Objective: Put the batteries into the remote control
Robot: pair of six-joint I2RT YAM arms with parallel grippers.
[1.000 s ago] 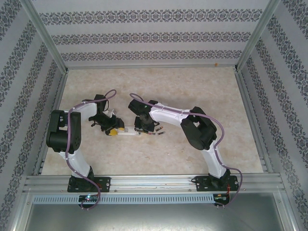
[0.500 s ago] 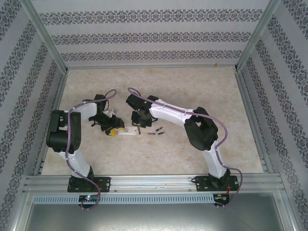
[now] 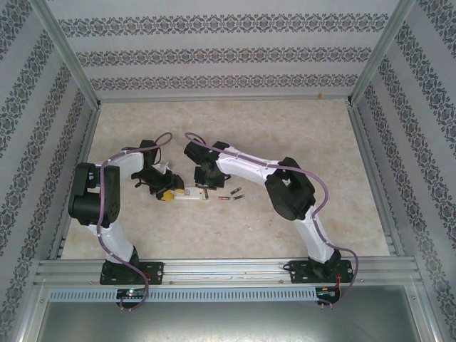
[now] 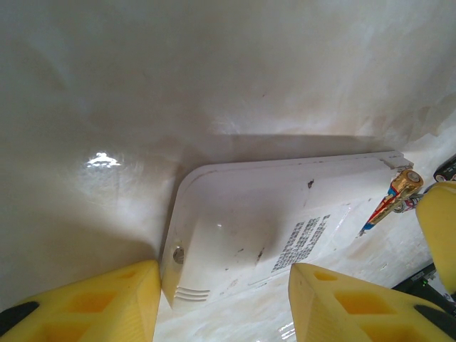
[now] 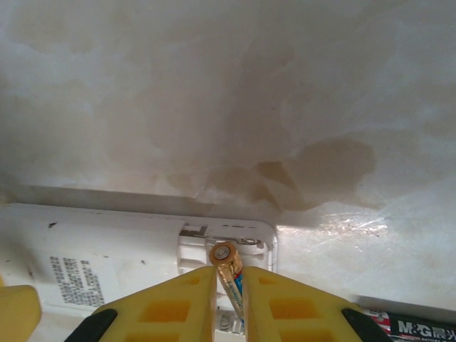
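The white remote control [image 3: 191, 197] lies back-up on the table, its battery compartment [image 5: 228, 244] open at the right end. My left gripper [image 3: 165, 194] is closed across its left end, yellow fingers [image 4: 92, 303] on either side of the remote control [image 4: 285, 221]. My right gripper [image 5: 229, 288] is shut on one of the batteries [image 5: 233, 276], a gold and blue cell held tilted, with its tip over the open compartment. The left wrist view shows that battery [image 4: 392, 199] at the remote's far end. Three more batteries [image 3: 231, 195] lie on the table just right of the remote.
A dark battery marked M&G [image 5: 420, 328] lies close to the right of my right gripper. Metal rails [image 3: 214, 269] run along the near edge, and patterned walls [image 3: 228, 57] close in the beige table [image 3: 285, 128] on three sides.
My right gripper has moved a little up and away over the remote's right end, carrying the battery. The left arm and the remote have not moved.
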